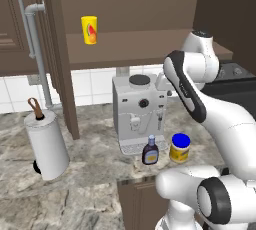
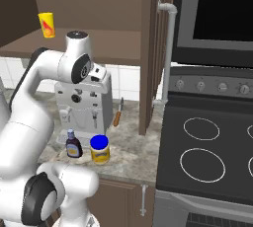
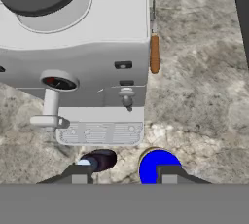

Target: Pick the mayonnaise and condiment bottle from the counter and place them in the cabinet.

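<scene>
The mayonnaise (image 1: 180,147) (image 2: 100,149) (image 3: 156,167), a squat yellow jar with a blue lid, stands on the counter (image 1: 90,144) (image 2: 133,147) near its front edge. Beside it is the condiment bottle (image 1: 150,151) (image 2: 73,145) (image 3: 97,161), small and dark brown with a pale cap. My gripper (image 3: 124,175) (image 2: 97,74) hangs high over both, above the coffee machine's top, pointing down. Its fingers stand apart with nothing between them. The cabinet (image 1: 140,44) (image 2: 113,43) is open above, its brown shelf showing.
A white coffee machine (image 1: 137,109) (image 2: 81,107) (image 3: 73,47) stands just behind the two items. A yellow cup (image 1: 89,29) (image 2: 47,24) sits on the cabinet shelf. A paper towel roll (image 1: 46,144) stands left; a knife (image 2: 118,112) and the stove (image 2: 207,147) lie right.
</scene>
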